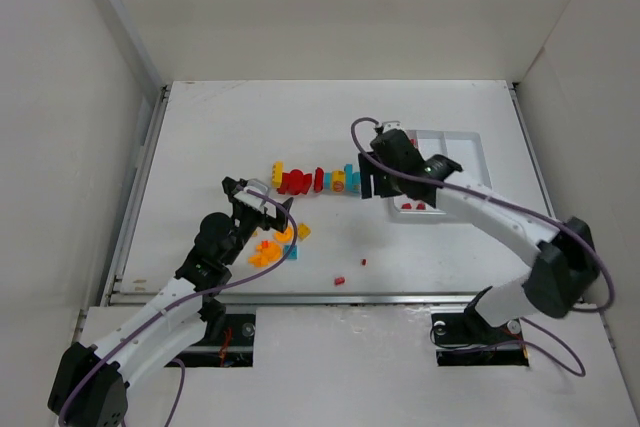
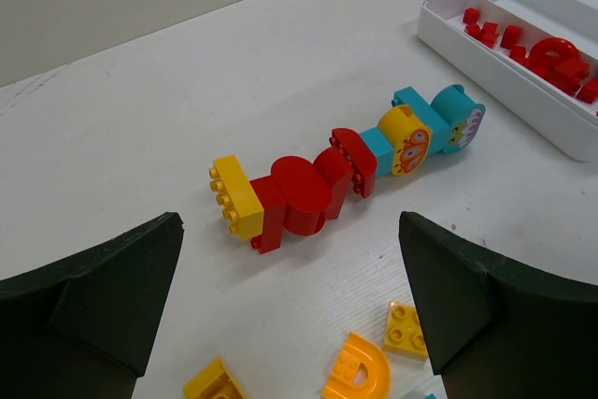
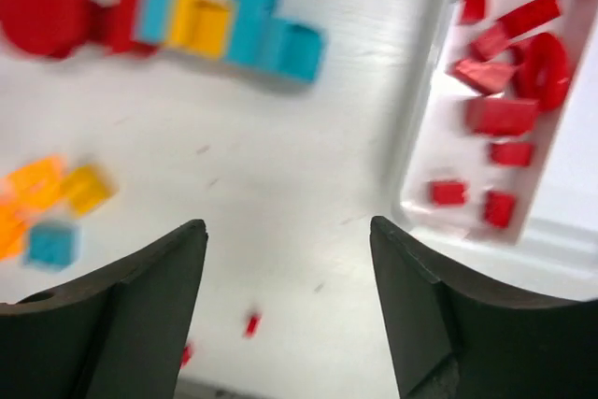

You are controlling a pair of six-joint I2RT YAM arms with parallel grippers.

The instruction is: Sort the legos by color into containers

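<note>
A joined row of legos [image 1: 315, 181] in yellow, red and cyan lies mid-table; it also shows in the left wrist view [image 2: 341, 179] and, blurred, in the right wrist view [image 3: 187, 21]. Loose yellow and orange legos [image 1: 275, 245] lie under my left gripper [image 1: 260, 202], which is open [image 2: 290, 231] and empty just short of the row. The white tray [image 1: 472, 139] of containers holds red legos [image 3: 509, 91] in its nearest compartment [image 2: 542, 49]. My right gripper [image 1: 375, 185] hovers open [image 3: 288, 226] and empty over bare table beside the tray's left wall [image 3: 430, 137].
Two tiny red pieces [image 1: 340, 278] [image 1: 363, 262] lie near the table's front edge, one showing below the right fingers [image 3: 251, 324]. A cyan brick [image 3: 51, 245] sits among the orange ones. White walls enclose the table on three sides.
</note>
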